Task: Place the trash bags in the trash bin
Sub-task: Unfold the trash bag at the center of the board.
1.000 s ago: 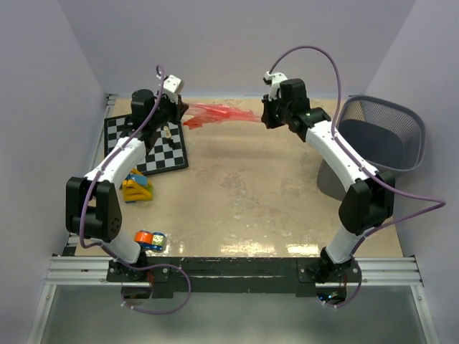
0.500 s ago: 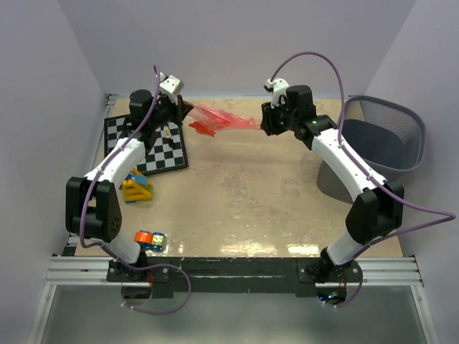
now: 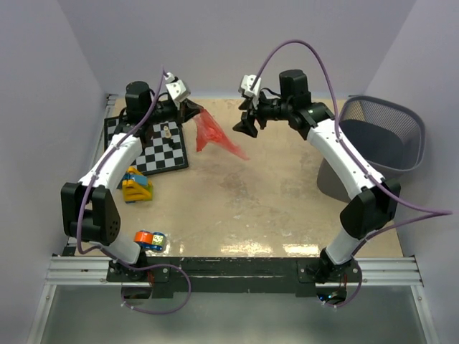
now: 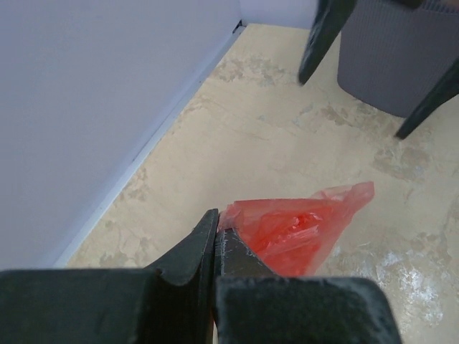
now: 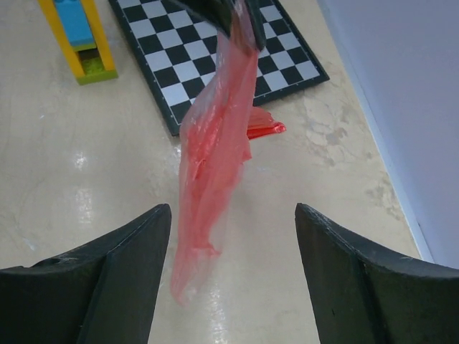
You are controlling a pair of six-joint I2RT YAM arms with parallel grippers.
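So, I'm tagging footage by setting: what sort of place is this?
Likely a robot lab cell: plain walls around the table, arms bolted to a metal rail, a chessboard as prop.

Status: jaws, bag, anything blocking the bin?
Left gripper shut on trash bag, bag hanging limp. Right gripper open, empty. Trash bin far right; right arm between it and bag.

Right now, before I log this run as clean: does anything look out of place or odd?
The trash bag dangles limp from the left claw alone, across the table from the trash bin; the right claw stands open nearby, holding nothing. A small red flap of the bag hangs by the chessboard.
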